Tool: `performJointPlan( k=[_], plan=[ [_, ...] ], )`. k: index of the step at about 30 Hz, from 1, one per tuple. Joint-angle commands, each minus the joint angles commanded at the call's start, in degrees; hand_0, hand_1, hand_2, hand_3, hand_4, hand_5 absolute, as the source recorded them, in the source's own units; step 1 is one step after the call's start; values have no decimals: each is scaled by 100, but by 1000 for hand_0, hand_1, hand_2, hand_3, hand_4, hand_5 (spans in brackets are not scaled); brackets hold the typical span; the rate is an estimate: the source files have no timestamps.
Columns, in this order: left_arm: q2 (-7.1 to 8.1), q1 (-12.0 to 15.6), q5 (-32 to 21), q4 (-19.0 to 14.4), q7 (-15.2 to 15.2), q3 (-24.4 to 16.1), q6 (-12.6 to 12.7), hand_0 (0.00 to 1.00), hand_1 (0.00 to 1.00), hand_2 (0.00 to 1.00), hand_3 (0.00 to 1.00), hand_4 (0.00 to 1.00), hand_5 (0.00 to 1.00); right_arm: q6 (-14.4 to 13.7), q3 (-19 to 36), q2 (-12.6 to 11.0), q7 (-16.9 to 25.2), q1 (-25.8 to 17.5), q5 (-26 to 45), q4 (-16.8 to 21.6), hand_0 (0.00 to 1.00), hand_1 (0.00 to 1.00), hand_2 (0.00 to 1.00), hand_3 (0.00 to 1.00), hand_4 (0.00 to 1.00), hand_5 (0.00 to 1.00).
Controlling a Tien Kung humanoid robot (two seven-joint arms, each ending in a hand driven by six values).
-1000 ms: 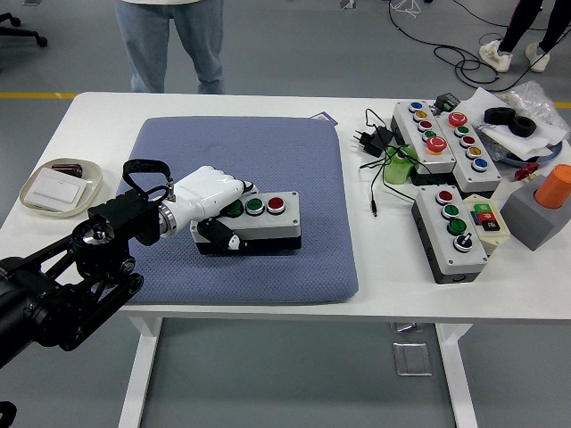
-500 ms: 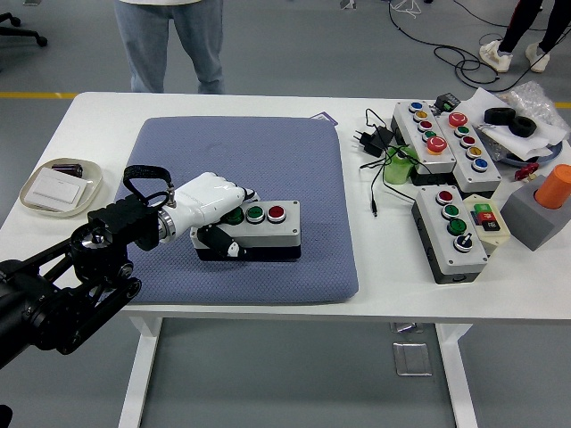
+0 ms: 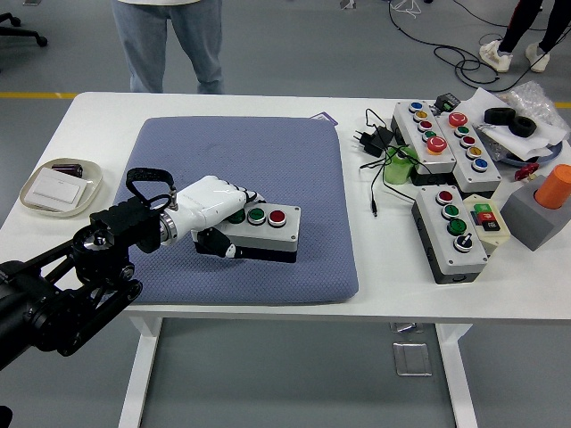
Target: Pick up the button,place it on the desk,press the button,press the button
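Left hand [image 3: 212, 207]: fingers opening over the left end of the button box, thumb under its near side; the cushion takes the weight.
Button box [image 3: 263, 232]: extends right of the hand, appears flat, left end down on the blue cushion [image 3: 259, 152]; judged just set down.
Buttons: green [image 3: 257, 214] beside the knuckles, red [image 3: 277, 217] beyond; both uncovered.
Bare desk [image 3: 384, 259]: right of the cushion.
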Motion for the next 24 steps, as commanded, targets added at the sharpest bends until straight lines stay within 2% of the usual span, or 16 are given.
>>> performJointPlan(
  k=[3, 4, 9, 10, 15, 16, 21, 22, 24],
  plan=[
    [3, 17, 0, -23, 35, -19, -57, 597, 778, 871, 888, 998, 469, -2, -4, 0, 3, -2, 6, 0, 631, 466, 527, 582, 269, 11],
    [7, 26, 0, -46, 50, -33, -88, 657, 825, 912, 934, 998, 513, -2, -3, 0, 4, -5, 6, 0, 631, 467, 527, 582, 269, 11],
    [24, 89, 0, -204, 135, -117, -144, 657, 825, 912, 934, 998, 513, -3, -7, 1, 10, -15, 17, 0, 631, 467, 527, 582, 269, 11],
    [28, 105, 0, -255, 150, -150, -142, 737, 877, 956, 971, 998, 553, -3, -11, 1, 11, -17, 24, 0, 631, 468, 527, 582, 269, 11],
    [45, 173, 0, -529, 207, -338, -174, 737, 877, 956, 971, 998, 553, -2, -28, -1, 18, -25, 50, 0, 631, 468, 527, 582, 269, 11],
    [46, 177, 0, -547, 208, -351, -176, 777, 909, 973, 986, 998, 562, -2, -29, -1, 18, -25, 52, 0, 631, 469, 527, 582, 269, 12],
    [84, 349, 0, -1055, 213, -687, -240, 777, 909, 973, 986, 998, 562, -2, -38, -2, 20, -39, 68, 0, 631, 469, 527, 582, 269, 12],
    [112, 402, 0, -1211, 233, -755, -243, 767, 836, 891, 958, 998, 532, -4, -44, -3, 22, -43, 84, 0, 631, 469, 528, 582, 270, 13],
    [149, 477, 0, -1480, 279, -863, -246, 767, 836, 891, 958, 998, 532, -4, -51, -3, 24, -51, 97, 0, 631, 469, 528, 582, 270, 13]
  ],
)
